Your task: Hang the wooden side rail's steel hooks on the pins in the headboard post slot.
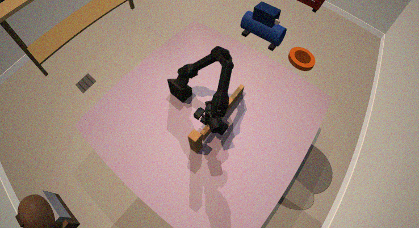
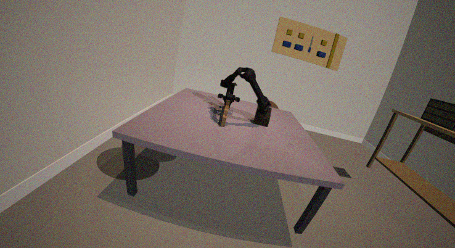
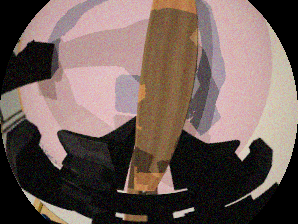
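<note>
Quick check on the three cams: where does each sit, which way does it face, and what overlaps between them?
Top: high overhead, tilted down at the pink table; whole arm shows, hand shut on the side rail near the headboard post.
Exterior: above table height, looking down across the table at the wall; whole arm shows.
Wrist: on the hand, looking along the rail; only dark fingers show.
Shared: rail and table in all three.
</note>
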### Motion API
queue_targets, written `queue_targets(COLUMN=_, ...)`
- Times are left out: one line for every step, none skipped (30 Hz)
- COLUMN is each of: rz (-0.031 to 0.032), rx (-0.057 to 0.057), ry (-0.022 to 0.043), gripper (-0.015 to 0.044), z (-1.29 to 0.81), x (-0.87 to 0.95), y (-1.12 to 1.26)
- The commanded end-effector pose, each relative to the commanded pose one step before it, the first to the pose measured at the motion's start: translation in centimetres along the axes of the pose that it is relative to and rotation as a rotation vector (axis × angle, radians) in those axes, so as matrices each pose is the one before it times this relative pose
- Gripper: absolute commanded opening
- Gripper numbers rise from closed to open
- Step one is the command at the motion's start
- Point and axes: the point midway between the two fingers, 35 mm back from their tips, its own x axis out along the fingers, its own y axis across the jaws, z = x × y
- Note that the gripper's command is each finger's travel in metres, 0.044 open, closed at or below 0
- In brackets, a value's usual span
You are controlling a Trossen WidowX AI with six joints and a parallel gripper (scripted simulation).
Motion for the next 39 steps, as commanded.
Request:
queue_targets(rz=-0.00770, rx=-0.0046, ry=0.00682, gripper=0.0000, z=-0.315, x=-0.283, y=-0.136)
queue_targets(rz=0.00000, rx=0.0000, ry=0.00001, gripper=0.0000, z=-0.008, x=-0.007, y=-0.007)
queue_targets(rz=0.00000, rx=0.0000, ry=0.00001, gripper=0.0000, z=-0.008, x=-0.007, y=-0.007)
queue_targets(rz=0.00000, rx=0.0000, ry=0.00001, gripper=0.0000, z=-0.008, x=-0.007, y=-0.007)
queue_targets(rz=0.00000, rx=0.0000, ry=0.00001, gripper=0.0000, z=-0.008, x=-0.007, y=-0.007)
queue_targets(rz=0.00000, rx=0.0000, ry=0.00001, gripper=0.0000, z=-0.008, x=-0.007, y=-0.007)
queue_targets(rz=0.00000, rx=0.0000, ry=0.00001, gripper=0.0000, z=-0.008, x=-0.007, y=-0.007)
queue_targets(rz=0.00000, rx=0.0000, ry=0.00001, gripper=0.0000, z=-0.012, x=-0.012, y=-0.008)
queue_targets(rz=0.00000, rx=0.0000, ry=0.00001, gripper=0.0000, z=-0.011, x=-0.011, y=0.002)
queue_targets(rz=0.00000, rx=0.0000, ry=0.00001, gripper=0.0000, z=-0.011, x=-0.011, y=0.011)
queue_targets(rz=0.00000, rx=0.0000, ry=0.00001, gripper=0.0000, z=-0.011, x=-0.010, y=0.012)
queue_targets(rz=0.00000, rx=0.0000, ry=0.00001, gripper=0.0000, z=-0.011, x=-0.003, y=0.012)
queue_targets(rz=0.00000, rx=0.0000, ry=0.00000, gripper=0.0000, z=-0.010, x=0.005, y=0.011)
queue_targets(rz=0.00000, rx=0.0000, ry=0.00000, gripper=0.0000, z=-0.010, x=0.010, y=0.011)
queue_targets(rz=0.00000, rx=0.0000, ry=0.00000, gripper=0.0000, z=-0.011, x=0.011, y=0.012)
queue_targets(rz=0.00000, rx=0.0000, ry=0.00000, gripper=0.0000, z=-0.011, x=0.011, y=0.012)
queue_targets(rz=0.00000, rx=0.0000, ry=0.00000, gripper=0.0000, z=-0.011, x=0.011, y=0.012)
queue_targets(rz=0.00000, rx=0.0000, ry=0.00000, gripper=0.0000, z=-0.011, x=0.011, y=0.012)
queue_targets(rz=0.00000, rx=0.0000, ry=0.00000, gripper=0.0000, z=-0.011, x=0.011, y=0.007)
queue_targets(rz=0.00000, rx=0.0000, ry=0.00000, gripper=0.0000, z=-0.011, x=0.011, y=0.001)
queue_targets(rz=0.00000, rx=0.0000, ry=0.00000, gripper=0.0000, z=-0.011, x=0.011, y=-0.004)
queue_targets(rz=-0.00001, rx=0.0000, ry=0.00000, gripper=0.0000, z=-0.011, x=0.011, y=-0.010)
queue_targets(rz=-0.00001, rx=0.0000, ry=0.00000, gripper=0.0000, z=-0.012, x=0.006, y=-0.011)
queue_targets(rz=-0.00001, rx=0.0000, ry=0.00001, gripper=0.0000, z=-0.012, x=-0.001, y=-0.011)
queue_targets(rz=0.00000, rx=0.0000, ry=0.00001, gripper=0.0000, z=-0.007, x=-0.004, y=-0.007)
queue_targets(rz=0.00000, rx=0.0000, ry=0.00001, gripper=0.0000, z=-0.007, x=-0.007, y=-0.007)
queue_targets(rz=0.00000, rx=0.0000, ry=0.00001, gripper=0.0000, z=-0.007, x=-0.007, y=-0.007)
queue_targets(rz=0.00000, rx=0.0000, ry=0.00001, gripper=0.0000, z=-0.008, x=-0.007, y=-0.007)
queue_targets(rz=0.00000, rx=0.0000, ry=0.00001, gripper=0.0000, z=-0.008, x=-0.007, y=-0.007)
queue_targets(rz=0.00000, rx=0.0000, ry=0.00001, gripper=0.0000, z=-0.008, x=-0.007, y=-0.007)
queue_targets(rz=0.00000, rx=0.0000, ry=0.00001, gripper=0.0000, z=-0.008, x=-0.007, y=-0.007)
queue_targets(rz=0.00000, rx=0.0000, ry=0.00001, gripper=0.0000, z=-0.008, x=-0.007, y=-0.007)
queue_targets(rz=0.00000, rx=0.0000, ry=0.00001, gripper=0.0000, z=-0.008, x=-0.007, y=-0.007)
queue_targets(rz=0.00000, rx=0.0000, ry=0.00001, gripper=0.0000, z=-0.012, x=-0.012, y=-0.004)
queue_targets(rz=0.00000, rx=0.0000, ry=0.00001, gripper=0.0000, z=-0.011, x=-0.011, y=0.005)
queue_targets(rz=0.00000, rx=0.0000, ry=0.00001, gripper=0.0000, z=-0.011, x=-0.011, y=0.012)
queue_targets(rz=0.00000, rx=0.0000, ry=0.00001, gripper=0.0000, z=-0.011, x=-0.009, y=0.012)
queue_targets(rz=0.00000, rx=0.0000, ry=0.00001, gripper=0.0000, z=-0.011, x=-0.003, y=0.012)
queue_targets(rz=0.00000, rx=0.0000, ry=0.00000, gripper=0.0000, z=-0.010, x=0.004, y=0.011)
